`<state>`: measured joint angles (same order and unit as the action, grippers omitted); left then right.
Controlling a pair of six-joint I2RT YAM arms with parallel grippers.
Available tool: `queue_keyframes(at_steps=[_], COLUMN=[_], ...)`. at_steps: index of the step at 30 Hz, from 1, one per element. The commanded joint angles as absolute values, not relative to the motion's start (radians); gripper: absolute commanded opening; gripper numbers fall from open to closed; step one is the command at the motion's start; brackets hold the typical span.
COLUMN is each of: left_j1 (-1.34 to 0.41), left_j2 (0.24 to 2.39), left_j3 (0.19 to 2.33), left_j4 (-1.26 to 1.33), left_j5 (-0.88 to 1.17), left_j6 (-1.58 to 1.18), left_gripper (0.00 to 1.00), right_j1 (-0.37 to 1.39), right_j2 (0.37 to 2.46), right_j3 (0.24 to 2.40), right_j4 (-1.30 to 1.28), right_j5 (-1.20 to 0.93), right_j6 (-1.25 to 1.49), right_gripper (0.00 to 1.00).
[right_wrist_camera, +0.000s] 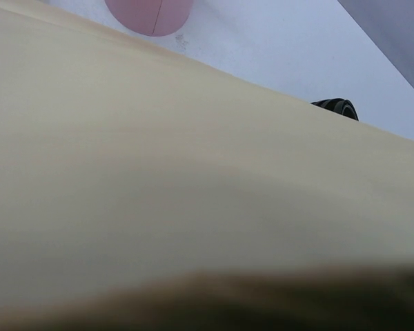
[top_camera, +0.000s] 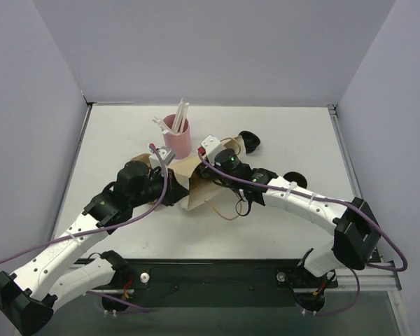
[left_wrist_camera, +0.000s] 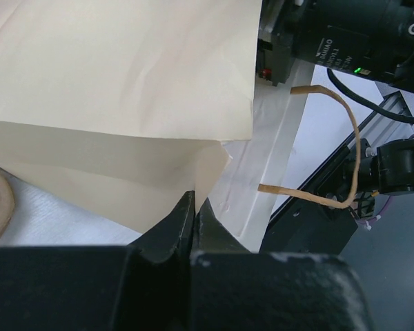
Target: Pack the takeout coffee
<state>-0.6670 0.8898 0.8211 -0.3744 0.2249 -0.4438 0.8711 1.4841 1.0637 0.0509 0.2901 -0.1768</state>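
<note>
Centrally, the paper bag (top_camera: 196,190) is held up, with its handle (top_camera: 229,212) looping off the 5 o'clock edge. The left gripper (left_wrist_camera: 195,209) is clamped tight on a folded bag edge. The right gripper (top_camera: 213,159) sits at the bag's 1 o'clock corner. Paper fills its camera, so its opening cannot be told. A pink cup (top_camera: 177,136) stands just beyond the bag at 12 o'clock, and a black lid (top_camera: 248,140) lies at 2 o'clock. White tabletop stretches from the bag's 9 o'clock side to the wall.

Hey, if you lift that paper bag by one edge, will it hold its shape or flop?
Probably floppy: the paper bag shows creases and a folded wall, so it would likely sag. It looks thin and light, so a push would likely slide it. Its handle loops loosely and may snag.
</note>
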Motion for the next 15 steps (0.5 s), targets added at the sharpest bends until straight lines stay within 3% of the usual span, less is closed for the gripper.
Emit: queue_keyframes(at_steps=[1,5,15], left_j1=[-0.672,-0.672,-0.672], left_j2=[0.897,0.913,0.951], left_j3=[0.910,0.966,1.060], left_j4=[-0.373,-0.400,-0.479], left_j5=[0.229,0.190,0.034], left_j6=[-0.460,-0.474,-0.377], left_gripper=[0.09,0.38,0.64], right_j1=[0.865,0.874,0.913], right_j2=[1.405,1.365,1.351], right_j3=[1.083,1.078,1.071], right_j4=[0.005,-0.070,-0.113], right_j5=[0.253,0.261,0.252], right_j6=[-0.158,-0.143,-0.101], right_gripper=[0.00,0.00,0.00])
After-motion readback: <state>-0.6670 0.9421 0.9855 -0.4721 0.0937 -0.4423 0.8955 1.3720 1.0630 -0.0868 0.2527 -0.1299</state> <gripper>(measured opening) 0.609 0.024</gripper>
